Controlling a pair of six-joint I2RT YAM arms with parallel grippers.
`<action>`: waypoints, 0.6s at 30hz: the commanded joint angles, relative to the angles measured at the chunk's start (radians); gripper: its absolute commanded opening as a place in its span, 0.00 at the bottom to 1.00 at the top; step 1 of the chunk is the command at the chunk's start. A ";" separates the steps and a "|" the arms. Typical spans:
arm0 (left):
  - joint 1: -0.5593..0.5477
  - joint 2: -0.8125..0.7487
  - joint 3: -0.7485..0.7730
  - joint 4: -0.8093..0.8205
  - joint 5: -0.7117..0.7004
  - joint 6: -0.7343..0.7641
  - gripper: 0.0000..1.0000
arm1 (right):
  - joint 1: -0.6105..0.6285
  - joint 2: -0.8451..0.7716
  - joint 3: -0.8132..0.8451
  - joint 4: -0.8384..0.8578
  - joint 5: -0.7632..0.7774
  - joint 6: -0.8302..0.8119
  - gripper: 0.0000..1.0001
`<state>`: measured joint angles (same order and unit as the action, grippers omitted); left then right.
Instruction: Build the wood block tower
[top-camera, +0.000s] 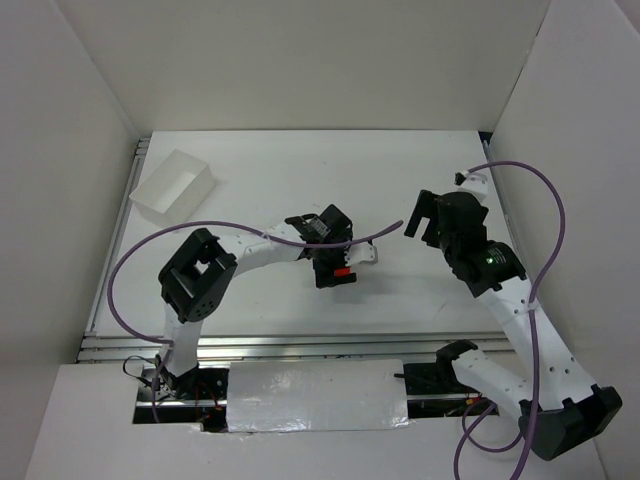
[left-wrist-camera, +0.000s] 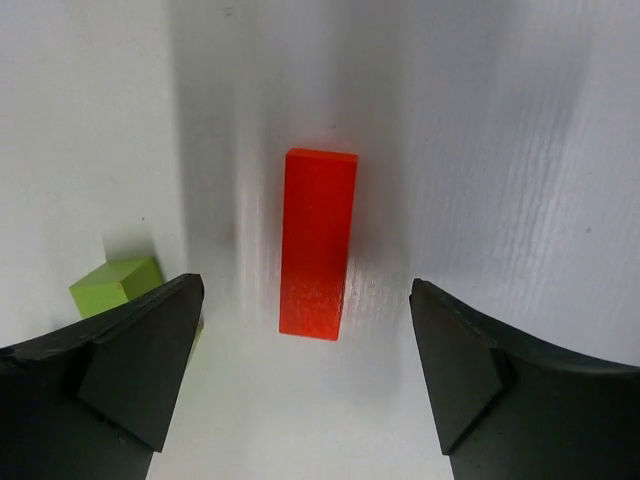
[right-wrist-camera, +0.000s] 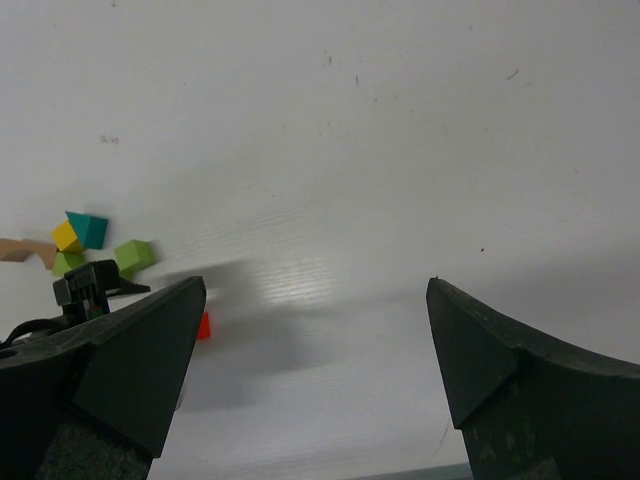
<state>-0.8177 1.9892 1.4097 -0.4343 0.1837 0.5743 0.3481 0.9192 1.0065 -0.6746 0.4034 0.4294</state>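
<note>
Two arms reach over the white bench (top-camera: 250, 160) in the top view. Walls close three sides, and open room remains across the far half. A white box (top-camera: 175, 185) sits near the far-left corner. The left gripper (top-camera: 335, 274) hangs over a red block (top-camera: 343, 272) mid-bench. The right gripper (top-camera: 425, 215) is well apart, its jaws wide and empty.

From the left wrist, the jaws stand spread, clear of the red block on both sides. This smooth painted bar lies flat, with its long axis running away from the camera. A green block (left-wrist-camera: 115, 285) sits just beside one finger.

From the right wrist, a yellow block (right-wrist-camera: 66, 236), a teal block (right-wrist-camera: 92, 230) and a tan piece (right-wrist-camera: 25, 250) cluster at far left.
</note>
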 joint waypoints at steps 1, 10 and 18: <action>0.000 -0.082 -0.008 0.023 0.030 0.004 0.99 | -0.005 -0.037 0.000 0.006 -0.001 -0.004 1.00; 0.103 -0.373 -0.180 0.184 0.023 -0.128 0.99 | 0.025 -0.011 0.015 0.032 -0.060 -0.044 1.00; 0.415 -0.751 -0.506 0.438 -0.226 -0.889 0.99 | 0.167 0.291 0.127 0.142 -0.126 -0.021 1.00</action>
<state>-0.4740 1.3094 0.9688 -0.1020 0.0788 0.0563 0.4686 1.0863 1.0519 -0.6147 0.2955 0.3901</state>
